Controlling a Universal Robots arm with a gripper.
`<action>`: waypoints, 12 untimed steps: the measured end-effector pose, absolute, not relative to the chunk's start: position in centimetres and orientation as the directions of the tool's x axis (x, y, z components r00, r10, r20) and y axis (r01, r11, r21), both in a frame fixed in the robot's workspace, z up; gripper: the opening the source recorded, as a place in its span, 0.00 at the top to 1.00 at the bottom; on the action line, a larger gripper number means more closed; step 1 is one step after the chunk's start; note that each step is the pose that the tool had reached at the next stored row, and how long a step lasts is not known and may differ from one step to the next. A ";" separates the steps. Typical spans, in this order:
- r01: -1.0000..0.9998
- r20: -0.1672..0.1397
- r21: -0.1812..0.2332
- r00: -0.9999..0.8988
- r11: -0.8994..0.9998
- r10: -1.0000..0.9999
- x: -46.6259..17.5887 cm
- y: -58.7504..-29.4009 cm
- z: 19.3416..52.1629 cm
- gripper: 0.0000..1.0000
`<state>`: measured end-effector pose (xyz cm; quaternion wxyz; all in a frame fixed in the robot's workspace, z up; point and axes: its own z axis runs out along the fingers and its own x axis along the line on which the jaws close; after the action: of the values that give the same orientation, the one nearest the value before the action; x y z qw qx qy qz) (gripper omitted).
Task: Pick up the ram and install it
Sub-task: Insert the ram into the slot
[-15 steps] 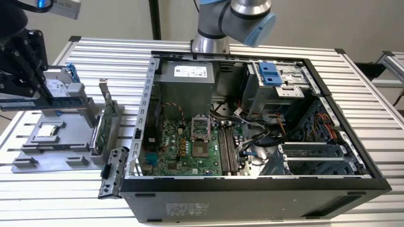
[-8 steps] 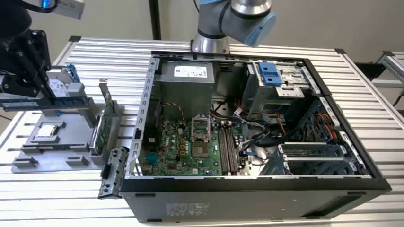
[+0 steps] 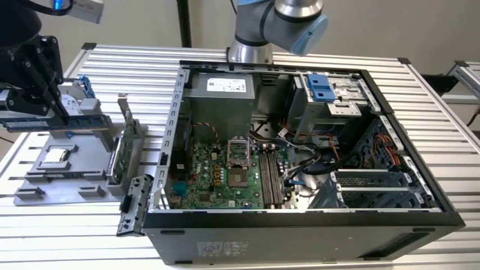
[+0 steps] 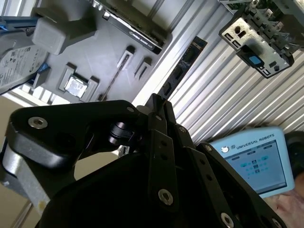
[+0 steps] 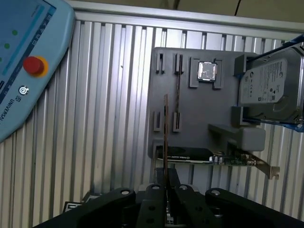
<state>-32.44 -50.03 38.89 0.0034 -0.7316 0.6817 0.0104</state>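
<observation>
Now one claw (image 4: 159,103) clamped on one ram (image 4: 184,61), above one gray tray (image 4: 111,40).

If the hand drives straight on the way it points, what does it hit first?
Probably the gray tray. The ram gripped in the hand sticks out ahead, so it would touch first. Depth is unclear.

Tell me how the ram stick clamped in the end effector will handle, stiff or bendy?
Probably stiff: the ram stick juts straight from the end effector without sagging. Likely light, being so thin edge-on in the first wrist view. It may be fragile, since bare chips show on its face in the second wrist view.
</observation>
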 end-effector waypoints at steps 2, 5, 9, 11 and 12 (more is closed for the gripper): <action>-0.997 -0.020 0.009 0.071 -0.071 -0.997 -32.4 -50.0 38.9 1.00; -0.997 -0.020 0.009 0.071 -0.071 -0.997 -32.2 -50.0 38.9 1.00; -0.997 -0.020 0.009 0.070 -0.071 -0.997 -31.9 -50.0 38.9 1.00; -0.997 -0.020 0.009 0.071 -0.071 -0.997 -31.7 -50.0 38.9 1.00; -0.997 -0.020 0.009 0.071 -0.071 -0.997 -31.6 -50.0 38.9 1.00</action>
<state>-31.60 -50.04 38.89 0.0034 -0.7316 0.6816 0.0104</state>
